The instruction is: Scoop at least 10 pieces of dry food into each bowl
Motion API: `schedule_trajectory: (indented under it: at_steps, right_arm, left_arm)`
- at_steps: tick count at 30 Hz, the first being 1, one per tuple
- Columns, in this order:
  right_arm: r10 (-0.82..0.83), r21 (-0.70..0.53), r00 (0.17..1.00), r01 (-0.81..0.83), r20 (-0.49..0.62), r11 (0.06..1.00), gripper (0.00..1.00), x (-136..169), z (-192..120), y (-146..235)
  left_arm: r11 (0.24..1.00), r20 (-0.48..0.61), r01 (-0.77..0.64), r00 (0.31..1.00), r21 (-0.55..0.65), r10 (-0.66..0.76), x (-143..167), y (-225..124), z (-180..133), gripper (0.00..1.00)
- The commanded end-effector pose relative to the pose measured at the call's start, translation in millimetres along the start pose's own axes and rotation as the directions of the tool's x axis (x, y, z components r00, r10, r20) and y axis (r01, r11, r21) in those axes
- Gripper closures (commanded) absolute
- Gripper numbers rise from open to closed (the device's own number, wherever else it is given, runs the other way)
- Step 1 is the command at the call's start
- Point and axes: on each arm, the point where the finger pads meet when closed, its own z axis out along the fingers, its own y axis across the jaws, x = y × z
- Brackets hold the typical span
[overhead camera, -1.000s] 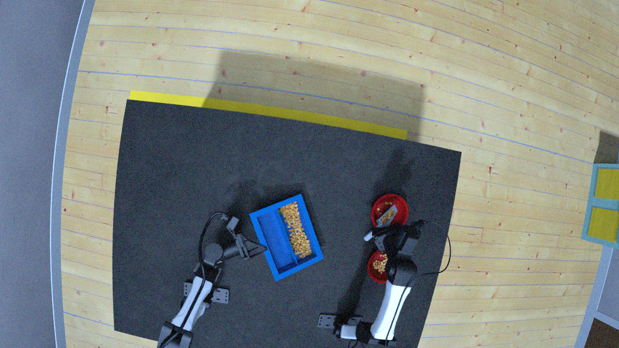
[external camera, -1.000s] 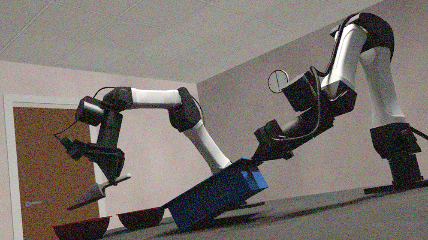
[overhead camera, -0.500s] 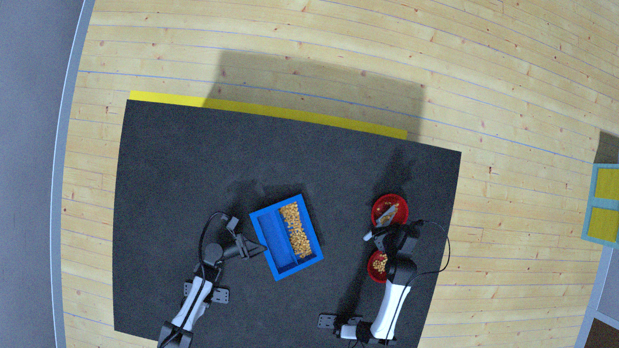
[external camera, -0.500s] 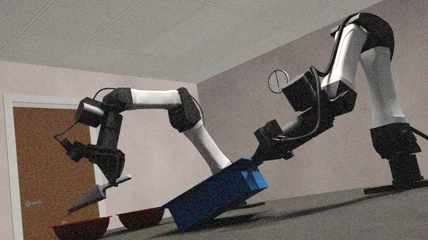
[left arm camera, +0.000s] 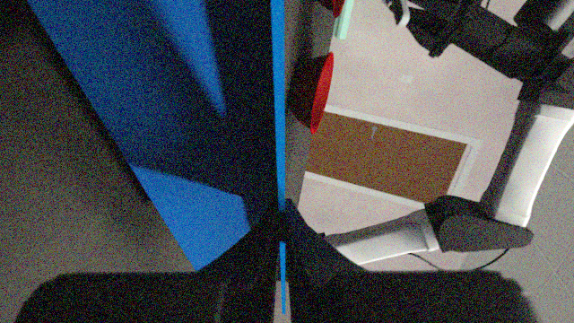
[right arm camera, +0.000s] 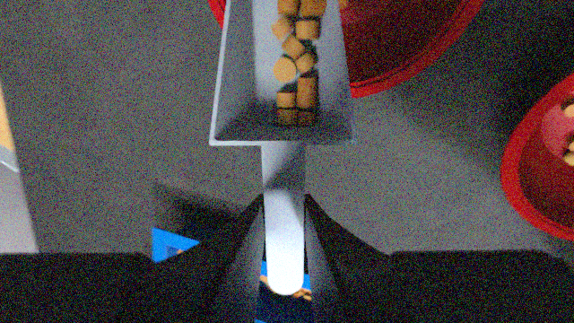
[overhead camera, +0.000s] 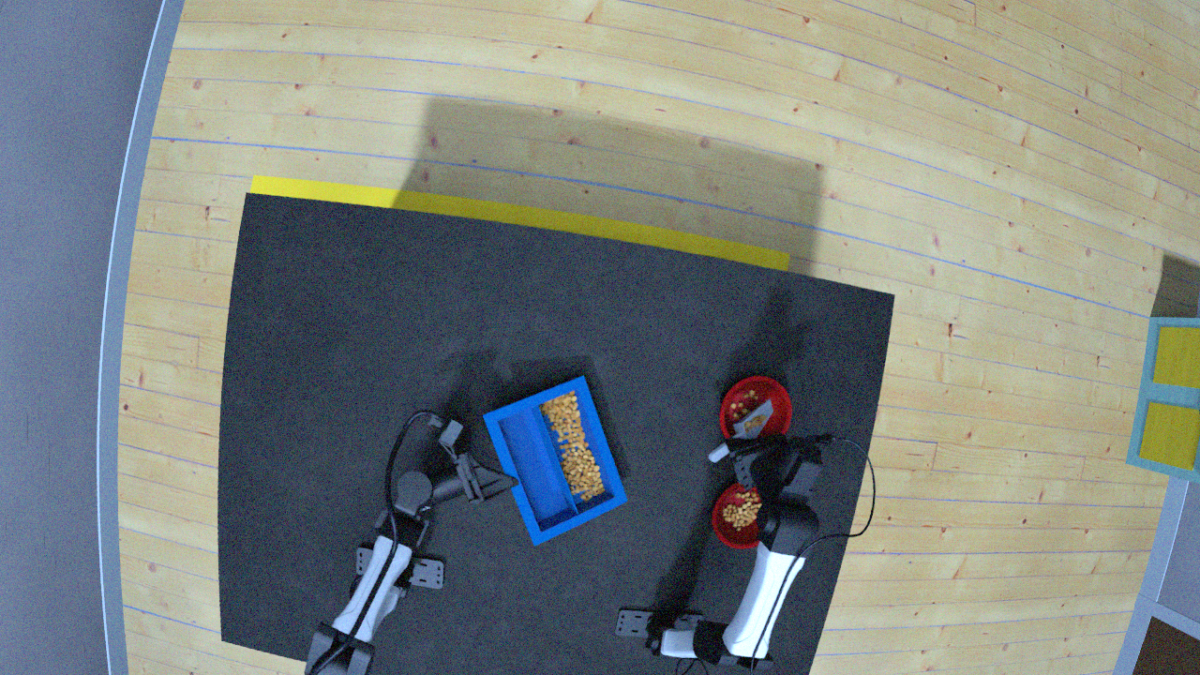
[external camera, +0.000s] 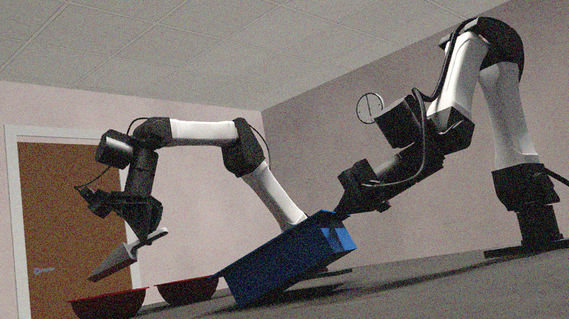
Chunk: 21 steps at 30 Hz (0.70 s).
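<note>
My left gripper (overhead camera: 514, 482) (external camera: 338, 213) (left arm camera: 282, 203) is shut on the rim of the blue box (overhead camera: 606, 449) (external camera: 278, 263) (left arm camera: 278, 90). The box is tilted, that side raised; food (overhead camera: 578, 453) lies along its low compartment. My right gripper (external camera: 148, 242) (right arm camera: 284, 198) is shut on the handle of the grey scoop (overhead camera: 763, 411) (external camera: 113, 263) (right arm camera: 238, 99), tipped blade-down above the far red bowl (overhead camera: 784, 411) (external camera: 110, 308) (right arm camera: 404, 54). Several pieces (right arm camera: 307, 90) lie in the scoop; several lie in that bowl. The near red bowl (overhead camera: 720, 524) (external camera: 188, 292) (right arm camera: 529, 197) holds a pile of pieces. Both bowls stand upright.
The right arm (overhead camera: 768, 595) (external camera: 202, 131) reaches over the near bowl and partly hides it. The left arm (overhead camera: 368, 587) (external camera: 458, 72) stands on the box's other side. The black table (overhead camera: 336, 293) (external camera: 405, 308) has an edge beyond the bowls.
</note>
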Motion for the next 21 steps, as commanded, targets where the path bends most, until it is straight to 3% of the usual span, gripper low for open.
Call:
schedule_trajectory:
  at_steps: [1,11,17,21]
  right_arm:
    - [0.062,-0.067,0.998,-0.062,0.003,0.996,1.0,-6,-11,18]
    - [0.166,-0.099,0.986,-0.168,-0.025,0.981,1.0,-10,-16,25]
    - [0.237,-0.161,0.971,-0.238,-0.026,0.958,1.0,-15,-40,35]
    - [0.093,-0.096,0.996,-0.09,0.018,0.991,1.0,-5,-25,23]
  left_arm:
    - [0.991,0.02,-0.102,0.995,0.089,0.101,-7,-36,-3,1.0]
    - [0.991,0.02,-0.102,0.995,0.089,0.101,-7,-36,-3,1.0]
    - [0.991,0.02,-0.102,0.995,0.089,0.101,-7,-36,-3,1.0]
    - [0.991,0.02,-0.102,0.995,0.089,0.101,-7,-36,-3,1.0]
